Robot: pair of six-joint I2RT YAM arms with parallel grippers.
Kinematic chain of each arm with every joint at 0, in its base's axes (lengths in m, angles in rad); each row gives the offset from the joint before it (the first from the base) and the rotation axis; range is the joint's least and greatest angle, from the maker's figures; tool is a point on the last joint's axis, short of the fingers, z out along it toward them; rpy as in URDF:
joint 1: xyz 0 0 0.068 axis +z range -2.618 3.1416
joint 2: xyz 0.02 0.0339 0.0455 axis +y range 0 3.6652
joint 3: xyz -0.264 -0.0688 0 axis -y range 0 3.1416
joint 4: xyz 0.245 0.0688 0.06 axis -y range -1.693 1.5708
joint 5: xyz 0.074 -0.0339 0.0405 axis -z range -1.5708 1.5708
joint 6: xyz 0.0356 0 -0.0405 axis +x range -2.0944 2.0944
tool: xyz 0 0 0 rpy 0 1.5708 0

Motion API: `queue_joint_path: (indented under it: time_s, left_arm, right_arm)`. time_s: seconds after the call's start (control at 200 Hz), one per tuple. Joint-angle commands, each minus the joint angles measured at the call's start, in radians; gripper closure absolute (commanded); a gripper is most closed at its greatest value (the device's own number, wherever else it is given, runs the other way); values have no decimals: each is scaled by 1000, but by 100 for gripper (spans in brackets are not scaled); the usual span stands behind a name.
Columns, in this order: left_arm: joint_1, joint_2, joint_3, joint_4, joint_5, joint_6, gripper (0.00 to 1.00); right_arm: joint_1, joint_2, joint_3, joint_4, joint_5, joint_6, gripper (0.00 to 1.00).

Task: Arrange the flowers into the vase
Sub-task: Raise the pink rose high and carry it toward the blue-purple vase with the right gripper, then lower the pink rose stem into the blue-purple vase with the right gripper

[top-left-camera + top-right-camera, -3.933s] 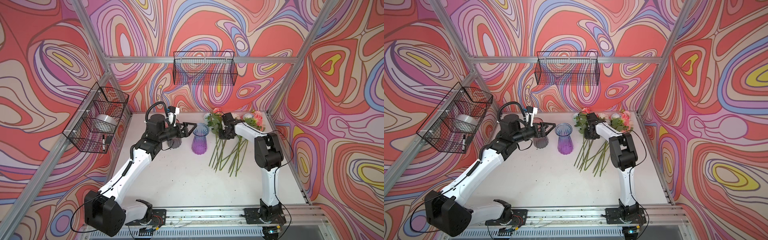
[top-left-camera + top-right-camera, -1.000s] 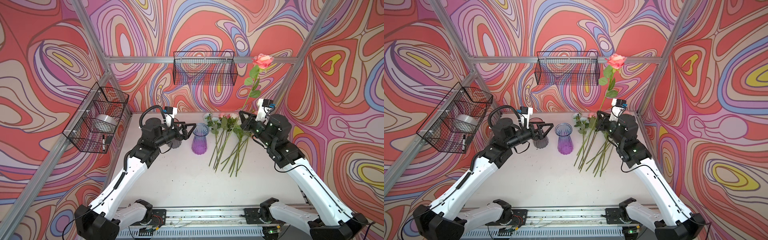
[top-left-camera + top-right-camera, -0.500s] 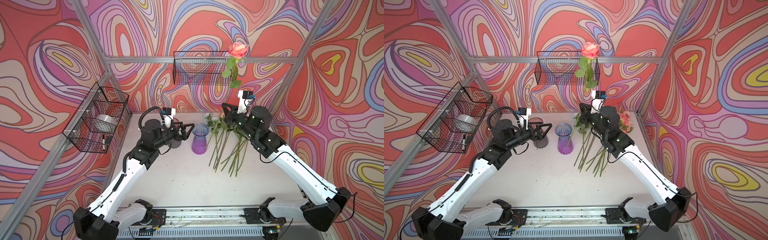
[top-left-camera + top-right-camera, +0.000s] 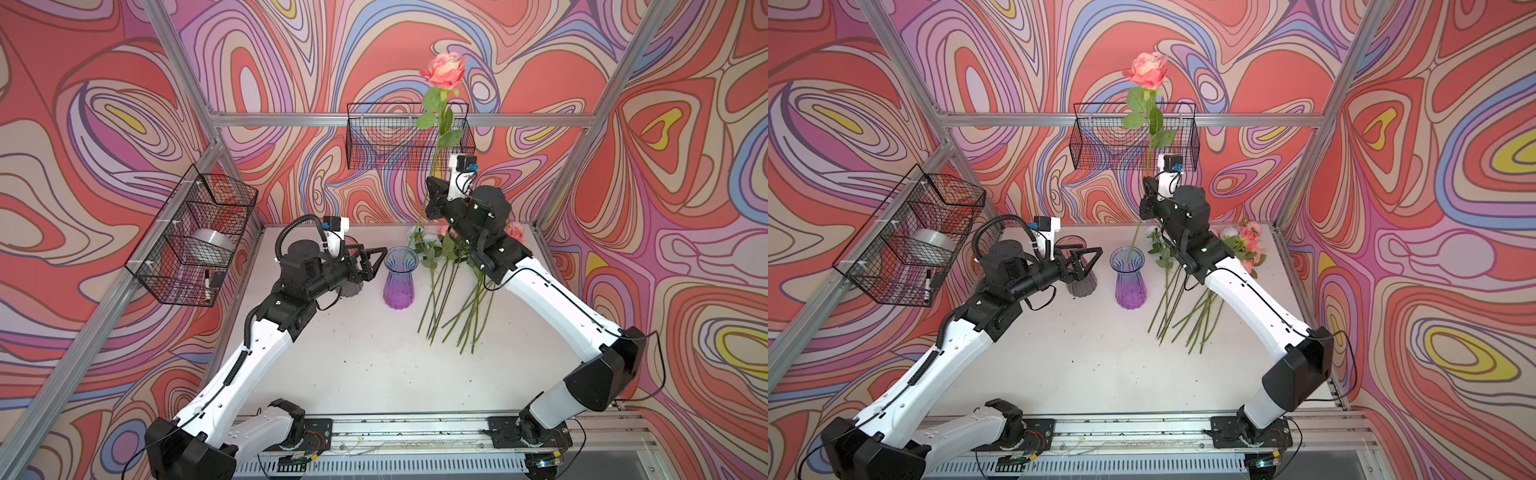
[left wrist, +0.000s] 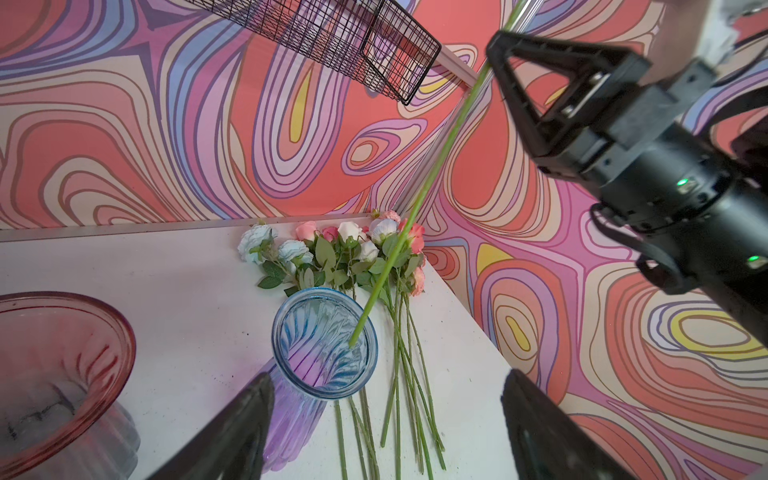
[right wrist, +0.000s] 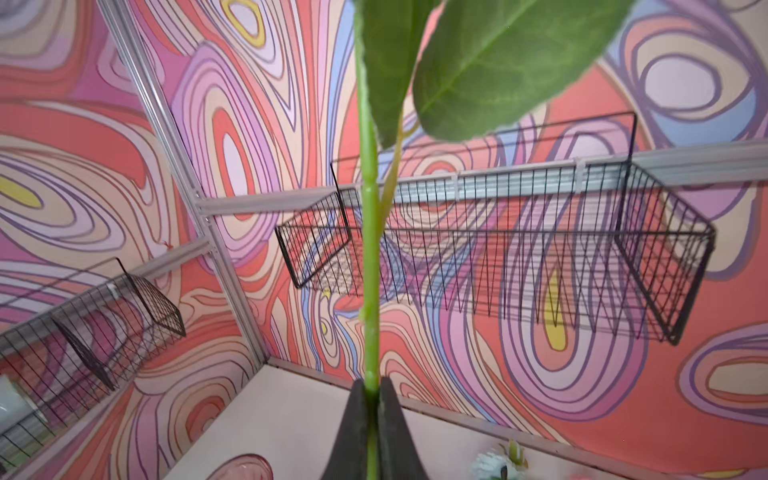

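Right gripper (image 6: 372,388), its flat black jaws pressed together on the thin green stem of a rose (image 5: 432,174), holds the flower almost upright. The peach-pink head is high, so the cut end points down at the vase (image 4: 398,286). That end sits at the vase's mouth, over the opening; whether it has passed the rim I cannot tell. Left gripper (image 4: 376,261) hovers just beside the vase, its triangular jaws wide apart with nothing between them. I judge it is placed there to steady the glass if the stem knocks it.

Beneath everything is a matte white table (image 4: 353,353), lightly speckled. The other flowers (image 5: 332,257) lie flat at its back right corner, within the right arm's reach. Their soft pink, white and pale blue heads face the back edge, and their long straight stems fan toward the front. The vase stands near the middle of the back edge. It is ribbed glass, blue at the flared rim and purple at the rounded base, with no other flower in it. A second glass vase (image 4: 1081,286), pinkish at the rim and smoky grey below, stands just behind the left gripper.
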Motion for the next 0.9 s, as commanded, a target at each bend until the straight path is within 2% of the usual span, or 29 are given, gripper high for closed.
queue_joint_path:
  time_s: [0.0,0.255,0.476,0.636,0.896]
  left_arm:
    - [10,-15,-14,34,7,-10,14]
    - [10,-7,-15,37,7,-15,14]
    - [11,10,-13,30,3,-10,14]
    - [11,3,-10,20,-10,1,14]
    - [11,-15,-10,1,-60,35,11]
  right_arm:
    - [14,17,-41,36,27,-57,100]
    - [35,11,-174,76,21,-5,100]
    - [120,17,-270,65,55,-6,100]
    - [122,17,-315,56,50,35,100]
    - [122,20,-335,25,58,65,88]
